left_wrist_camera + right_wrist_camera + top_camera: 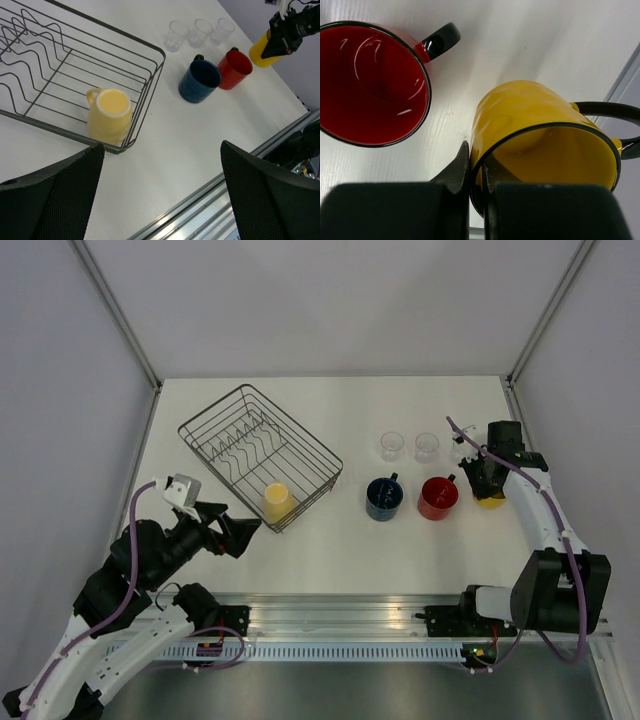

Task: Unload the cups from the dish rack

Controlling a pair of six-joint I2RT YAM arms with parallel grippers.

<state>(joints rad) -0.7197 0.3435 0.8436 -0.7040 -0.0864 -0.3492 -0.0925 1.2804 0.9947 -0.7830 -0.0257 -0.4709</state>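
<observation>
One pale cream-yellow handled mug (pixel 277 502) sits in a near corner of the dark wire dish rack (pixel 292 424) (left gripper (pixel 159 150) spread wide nearby); the right gripper (pixel 476 172) pinches the rim of the orange-yellow mug (pixel 530 115) beside the red mug (pixel 370 85).

Cream mug (pixel 277 502) in rack (pixel 215 420) corner; blue mug (pixel 384 499), red mug (pixel 437 498), three tumblers (pixel 200 31) outside; orange-yellow mug (pixel 530 125) tilted.

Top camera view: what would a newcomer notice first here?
The orange-yellow mug stands out on the right, pinched at its rim by the right fingers, just beside the red mug. Next, one pale yellow mug sits alone in the near corner of the dish rack.
</observation>
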